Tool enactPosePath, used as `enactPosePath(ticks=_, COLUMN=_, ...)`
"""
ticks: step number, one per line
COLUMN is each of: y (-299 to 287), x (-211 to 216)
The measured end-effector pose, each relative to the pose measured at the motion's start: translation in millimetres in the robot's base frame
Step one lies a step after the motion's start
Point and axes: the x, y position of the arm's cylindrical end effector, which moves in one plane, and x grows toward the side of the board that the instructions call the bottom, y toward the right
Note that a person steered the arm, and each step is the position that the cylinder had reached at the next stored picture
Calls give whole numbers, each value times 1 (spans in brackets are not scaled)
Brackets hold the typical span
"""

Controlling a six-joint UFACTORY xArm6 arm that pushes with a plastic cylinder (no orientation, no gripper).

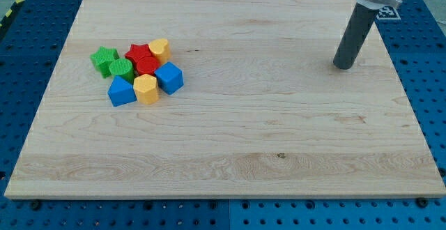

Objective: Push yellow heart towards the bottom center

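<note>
The yellow heart (159,48) sits at the upper right of a tight cluster of blocks on the view's left of the wooden board (279,139). It touches the red star (139,53). My tip (342,65) rests on the board at the view's upper right, far to the right of the heart and of every block.
The cluster also holds a red round block (147,65), a green star (104,60), a green round block (121,68), a blue block (121,91), a yellow hexagon-like block (145,88) and a blue cube (168,77). Blue pegboard surrounds the board.
</note>
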Motion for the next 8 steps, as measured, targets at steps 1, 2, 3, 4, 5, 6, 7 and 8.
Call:
enactPosePath(ticks=1, y=-1, x=0)
enactPosePath(ticks=2, y=-37, x=-13)
enactPosePath(ticks=3, y=-101, x=-32)
enactPosePath(ticks=4, y=-171, x=-53)
enactPosePath(ticks=5, y=-244, x=-71)
enactPosePath(ticks=6, y=-317, x=-77)
enactPosePath(ticks=7, y=-342, x=-77)
enactPosePath(ticks=8, y=-358, x=-58)
